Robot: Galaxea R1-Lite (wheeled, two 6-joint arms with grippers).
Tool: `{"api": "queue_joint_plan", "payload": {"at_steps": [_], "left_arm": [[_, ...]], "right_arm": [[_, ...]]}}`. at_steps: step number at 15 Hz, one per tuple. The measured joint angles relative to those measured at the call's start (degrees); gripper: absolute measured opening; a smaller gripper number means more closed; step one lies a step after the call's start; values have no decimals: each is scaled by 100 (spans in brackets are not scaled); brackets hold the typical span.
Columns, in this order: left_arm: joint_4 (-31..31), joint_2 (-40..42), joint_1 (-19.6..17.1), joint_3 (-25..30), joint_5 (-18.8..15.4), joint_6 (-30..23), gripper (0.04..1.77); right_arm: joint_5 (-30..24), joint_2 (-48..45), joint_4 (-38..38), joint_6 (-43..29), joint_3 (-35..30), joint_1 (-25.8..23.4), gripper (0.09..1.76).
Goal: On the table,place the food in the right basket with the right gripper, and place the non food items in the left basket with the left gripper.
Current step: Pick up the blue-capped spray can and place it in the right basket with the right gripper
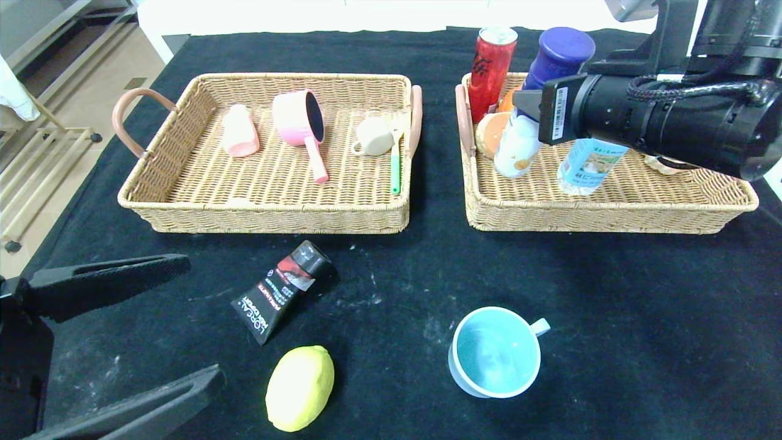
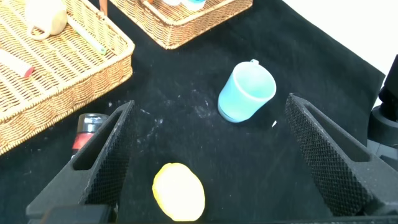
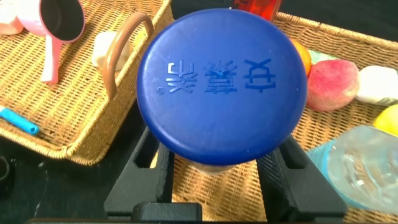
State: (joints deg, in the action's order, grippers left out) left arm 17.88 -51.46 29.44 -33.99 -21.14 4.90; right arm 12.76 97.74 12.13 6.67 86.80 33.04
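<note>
the right gripper grips the blue-capped bottle over the right basket; lower it straight, then let go; the left gripper waits released near the lemon

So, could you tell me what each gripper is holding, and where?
Right gripper grips the blue-capped bottle on its body below the cap; left gripper holds nothing.
</note>
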Motion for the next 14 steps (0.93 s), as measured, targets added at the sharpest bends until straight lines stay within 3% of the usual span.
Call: {"api": "queue_joint_plan", "payload": {"at_steps": [11, 14], "left_arm": [[11, 20, 0, -2, 0, 0, 172], [9, 20, 0, -2, 0, 0, 172]], "right_arm": [[-20, 294, -4, 13, 121, -178, 83], [-30, 289, 10, 7, 105, -178, 106]]}}
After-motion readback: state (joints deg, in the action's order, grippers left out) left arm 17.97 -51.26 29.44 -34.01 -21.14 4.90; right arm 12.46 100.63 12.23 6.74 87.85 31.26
